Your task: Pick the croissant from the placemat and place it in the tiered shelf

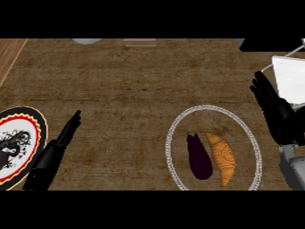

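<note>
The golden-brown ridged croissant, left of and below the spread right hand, looks light, soft and flaky; likely best pinched across its thick middle.

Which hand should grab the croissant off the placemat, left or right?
Right, probably. The right hand is open beside the placemat, nearest the croissant and the white tiered shelf. The left hand is far off by the patterned plate, with the eggplant between.
</note>
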Motion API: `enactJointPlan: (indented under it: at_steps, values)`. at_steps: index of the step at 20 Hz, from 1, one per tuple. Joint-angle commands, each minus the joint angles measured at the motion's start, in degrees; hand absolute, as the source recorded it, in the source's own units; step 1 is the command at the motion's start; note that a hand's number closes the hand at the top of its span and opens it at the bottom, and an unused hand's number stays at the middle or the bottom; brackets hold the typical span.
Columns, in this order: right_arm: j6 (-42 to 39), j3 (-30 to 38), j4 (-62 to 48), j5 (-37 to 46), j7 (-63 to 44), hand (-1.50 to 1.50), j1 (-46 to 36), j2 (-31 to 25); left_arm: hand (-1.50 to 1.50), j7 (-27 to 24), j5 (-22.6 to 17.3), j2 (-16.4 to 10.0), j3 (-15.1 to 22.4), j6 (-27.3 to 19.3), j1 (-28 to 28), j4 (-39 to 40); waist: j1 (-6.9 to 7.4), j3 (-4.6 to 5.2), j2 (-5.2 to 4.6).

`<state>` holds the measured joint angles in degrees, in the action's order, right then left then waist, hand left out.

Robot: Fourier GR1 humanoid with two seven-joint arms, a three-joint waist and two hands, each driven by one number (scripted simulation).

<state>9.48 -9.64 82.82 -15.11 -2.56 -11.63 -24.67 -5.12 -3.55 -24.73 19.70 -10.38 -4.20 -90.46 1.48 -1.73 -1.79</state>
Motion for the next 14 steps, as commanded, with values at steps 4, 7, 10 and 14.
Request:
enactJointPlan:
  at_steps: [4, 7, 10, 14]
  values:
    - [0.43, 3.68, 7.10, 7.06, 7.96, 1.50, 1.89, -9.08, 0.00, 9.67, -8.11, 2.44, -6.59, -1.66, -1.79, 5.03, -3.09, 1.83, 2.12]
    - [4.47, 5.77, -0.63, 21.32, 4.55, 1.50, 6.11, -23.32, 0.00, 11.88, -11.35, 3.97, -8.56, -2.52, -2.47, 6.28, -5.35, 2.97, 1.09]
    - [5.36, 8.23, 0.08, 13.53, 3.68, 1.50, 11.93, -15.58, 0.00, 17.35, -15.88, 4.06, -10.71, -0.06, -0.44, 7.65, -2.80, 1.75, 1.84]
    - [-1.55, 11.24, 4.54, 11.14, 13.12, -1.50, 17.51, -15.22, 0.00, 17.96, -15.97, 4.64, -13.45, 2.81, 5.66, 13.73, -2.10, 1.74, 1.84]
